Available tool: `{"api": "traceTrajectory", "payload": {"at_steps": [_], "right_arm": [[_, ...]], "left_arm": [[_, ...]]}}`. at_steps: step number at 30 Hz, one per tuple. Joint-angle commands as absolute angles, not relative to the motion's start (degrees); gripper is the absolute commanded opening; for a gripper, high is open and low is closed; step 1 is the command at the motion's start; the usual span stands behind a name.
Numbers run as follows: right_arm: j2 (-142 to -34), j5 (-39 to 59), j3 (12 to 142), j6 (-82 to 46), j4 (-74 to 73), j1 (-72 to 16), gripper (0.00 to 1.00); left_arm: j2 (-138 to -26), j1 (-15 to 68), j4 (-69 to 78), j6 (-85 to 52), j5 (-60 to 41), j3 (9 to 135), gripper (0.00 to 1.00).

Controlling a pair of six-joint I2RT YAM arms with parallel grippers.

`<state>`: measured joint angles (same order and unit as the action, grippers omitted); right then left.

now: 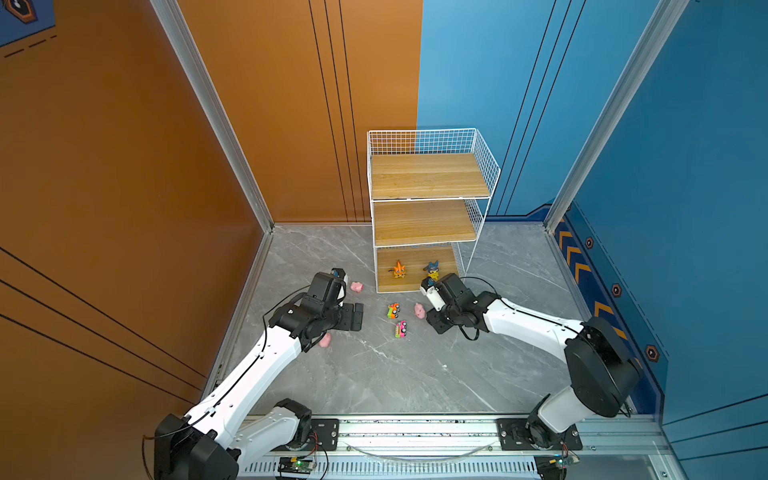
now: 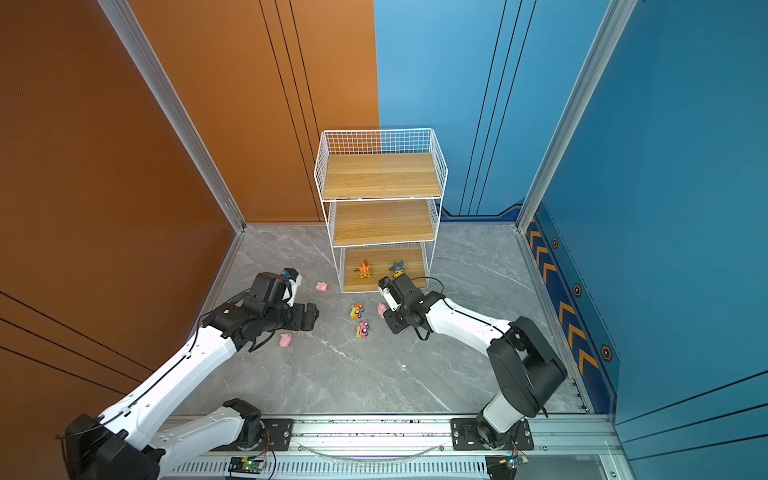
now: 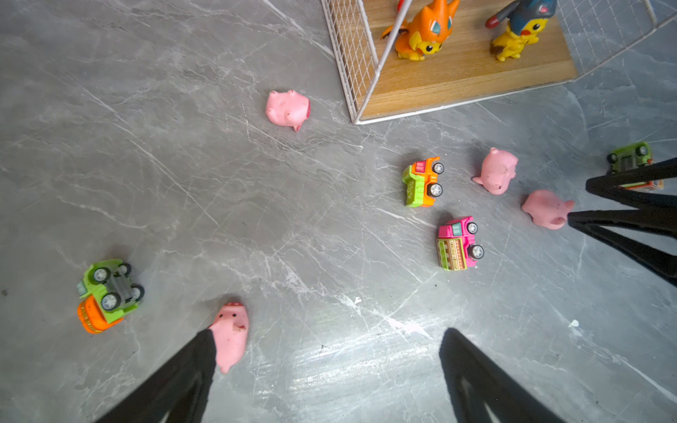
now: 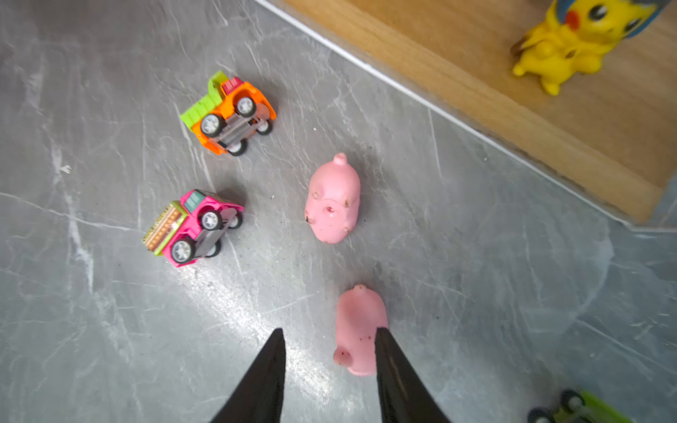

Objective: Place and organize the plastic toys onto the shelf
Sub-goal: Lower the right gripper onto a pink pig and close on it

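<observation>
The shelf stands at the back with its top and middle boards bare. On the grey floor in front lie an orange car, a pink car and four pigs. My left gripper hangs wide open over bare floor, a pig beside one fingertip and an overturned green car further off. My right gripper is open, with a pig lying on the floor against one finger. Another green car lies behind that gripper.
An orange flame-topped cat figure and a blue-and-yellow figure stand on the shelf's bottom board. Orange and blue walls close in the sides and back. A metal rail runs along the front.
</observation>
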<state>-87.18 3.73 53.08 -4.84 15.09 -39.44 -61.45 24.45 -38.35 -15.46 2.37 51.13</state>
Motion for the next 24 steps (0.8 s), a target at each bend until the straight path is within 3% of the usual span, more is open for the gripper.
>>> {"api": "traceTrajectory", "payload": {"at_steps": [1, 7, 24], "right_arm": [[-83.65, 2.67, 45.56, -6.95, 0.49, -39.81, 0.5], [-81.96, -1.78, 33.12, -6.09, -18.25, -39.84, 0.64], [-89.09, 2.38, 21.39, -6.11, -42.31, -37.27, 0.59]], "left_arm": [[-61.7, 25.64, -38.47, -15.18, 3.02, 50.96, 0.98], [-59.48, 25.66, -38.49, -13.16, 2.46, 51.92, 0.99], [-61.76, 26.36, -38.85, -10.0, 3.17, 62.5, 0.98]]}}
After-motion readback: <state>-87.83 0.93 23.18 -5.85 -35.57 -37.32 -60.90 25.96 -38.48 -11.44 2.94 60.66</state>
